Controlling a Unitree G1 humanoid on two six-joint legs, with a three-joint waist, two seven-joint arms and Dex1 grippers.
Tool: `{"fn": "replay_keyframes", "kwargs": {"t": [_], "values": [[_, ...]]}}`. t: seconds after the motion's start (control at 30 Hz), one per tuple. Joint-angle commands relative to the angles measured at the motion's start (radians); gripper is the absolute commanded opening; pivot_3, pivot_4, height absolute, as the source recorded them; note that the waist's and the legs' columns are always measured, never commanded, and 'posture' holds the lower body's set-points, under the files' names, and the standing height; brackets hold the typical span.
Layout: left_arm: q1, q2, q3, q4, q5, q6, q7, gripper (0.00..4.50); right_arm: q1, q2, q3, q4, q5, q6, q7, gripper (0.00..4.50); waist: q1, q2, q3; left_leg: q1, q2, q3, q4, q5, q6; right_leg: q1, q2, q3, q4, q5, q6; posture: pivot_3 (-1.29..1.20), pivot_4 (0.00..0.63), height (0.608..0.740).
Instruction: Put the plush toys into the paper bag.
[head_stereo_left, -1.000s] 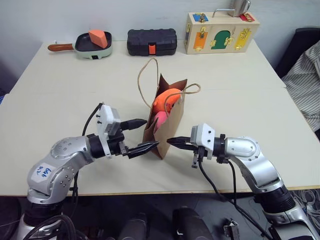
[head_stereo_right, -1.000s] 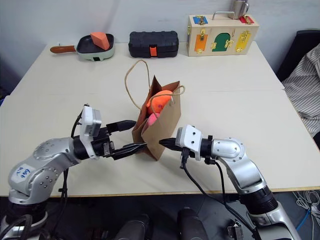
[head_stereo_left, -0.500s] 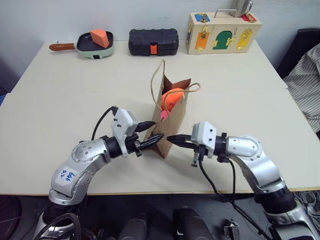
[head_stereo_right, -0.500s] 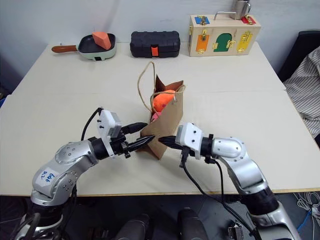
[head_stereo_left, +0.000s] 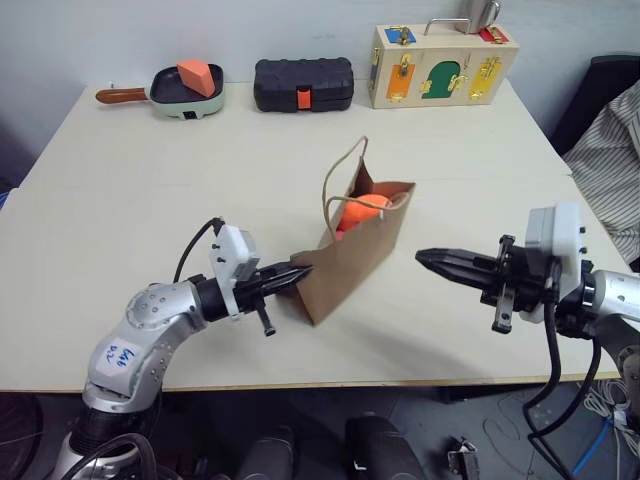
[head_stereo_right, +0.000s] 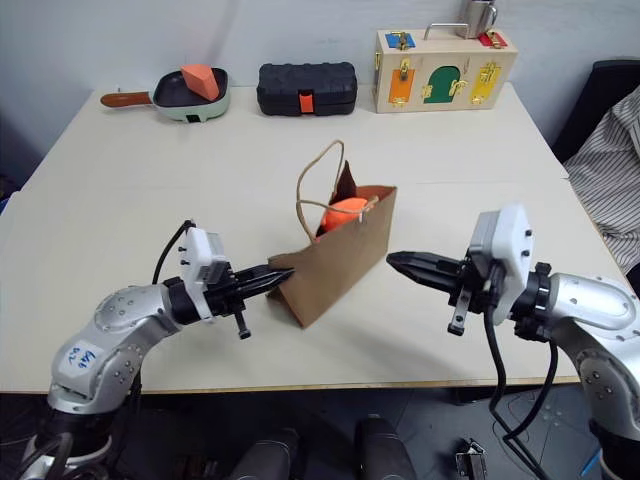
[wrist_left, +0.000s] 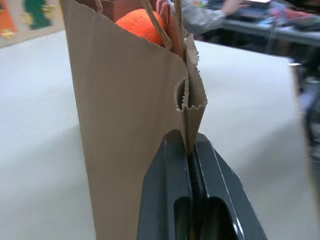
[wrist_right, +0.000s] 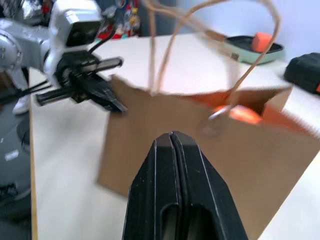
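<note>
The brown paper bag (head_stereo_left: 350, 262) stands tilted in the middle of the table, its mouth leaning to the right, with its twine handles (head_stereo_left: 345, 170) sticking up. An orange plush toy (head_stereo_left: 363, 209) shows inside the mouth, and also in the left wrist view as the orange plush toy (wrist_left: 140, 22). My left gripper (head_stereo_left: 300, 273) is shut on the bag's lower left folded edge; the left wrist view shows the paper edge (wrist_left: 187, 100) pinched between its fingers. My right gripper (head_stereo_left: 426, 259) is shut on nothing, level, pointing at the bag from a short gap on its right.
Along the far edge stand a green pan (head_stereo_left: 187, 92) holding a hard orange wedge block (head_stereo_left: 199, 75), a black case (head_stereo_left: 303, 83) and a wooden latch box (head_stereo_left: 443, 62) with a metal cup (head_stereo_left: 483, 12). Striped cloth (head_stereo_left: 612, 165) hangs off the right side.
My left gripper closed onto the bag's edge. The bag shifted right and tilted. My right gripper, still shut, drew back to the right and rose away from the bag.
</note>
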Motion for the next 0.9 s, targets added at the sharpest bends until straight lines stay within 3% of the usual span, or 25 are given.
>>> {"fn": "replay_keyframes", "kwargs": {"t": [0.03,0.17,0.3,0.43,0.57,0.7,0.8,0.9], "values": [[-0.057,0.046,0.007,0.042,-0.041,-0.092,-0.200,0.03,0.028,-0.044,-0.069,-0.036,0.064,0.018,0.026,0.00,0.011,0.000,0.000,0.000,0.000,0.000,0.000,0.000,0.000,0.000,0.000,0.000,0.000,0.000,0.000,0.00,0.150,0.740],[-0.153,0.099,-0.058,0.207,0.027,-0.257,-0.467,0.03,0.135,-0.137,-0.174,-0.078,0.165,0.066,0.148,0.00,0.026,0.000,0.000,-0.001,0.000,-0.001,-0.001,0.000,0.000,0.000,-0.001,-0.001,-0.002,0.000,0.000,0.00,0.150,0.740],[-0.339,0.073,-0.134,0.477,0.120,-0.413,-0.640,0.03,0.243,-0.188,-0.294,-0.106,0.208,0.101,0.192,0.00,0.030,0.000,0.000,0.000,0.000,-0.001,0.000,0.000,0.000,0.003,0.000,-0.002,-0.004,0.001,0.001,0.00,0.150,0.740],[-0.459,0.014,-0.167,0.710,0.200,-0.549,-0.705,0.03,0.303,-0.189,-0.378,-0.138,0.223,0.112,0.161,0.00,0.031,0.000,0.000,0.000,-0.001,-0.001,0.002,-0.001,0.001,0.004,0.000,-0.002,-0.004,0.001,0.002,0.00,0.150,0.740],[-0.490,-0.001,-0.173,0.799,0.242,-0.576,-0.676,0.03,0.336,-0.180,-0.415,-0.149,0.218,0.109,0.122,0.00,0.019,-0.001,0.000,0.000,0.000,-0.001,0.003,-0.001,0.002,0.004,0.000,-0.002,-0.003,0.001,0.002,0.00,0.150,0.740],[-0.454,0.041,-0.136,0.698,0.209,-0.435,-0.614,0.94,0.352,-0.182,-0.425,-0.133,0.221,0.106,0.112,0.00,0.018,-0.001,0.000,0.000,0.000,-0.001,0.003,-0.001,0.002,0.003,0.000,-0.002,-0.002,0.001,0.002,0.00,0.150,0.740],[-0.400,0.123,-0.089,0.581,0.168,-0.307,-0.591,1.93,0.364,-0.202,-0.440,-0.090,0.221,0.116,0.151,0.62,0.017,-0.001,0.000,0.000,0.000,-0.001,0.003,-0.001,0.002,0.003,0.001,-0.001,-0.002,0.001,0.002,0.00,0.150,0.740],[-0.329,0.255,-0.019,0.470,0.118,-0.155,-0.585,2.86,0.368,-0.246,-0.470,-0.014,0.204,0.125,0.231,1.60,0.016,-0.001,0.000,0.000,0.000,-0.001,0.002,-0.001,0.002,0.002,0.000,-0.001,-0.002,0.001,0.002,0.00,0.150,0.740]]}}
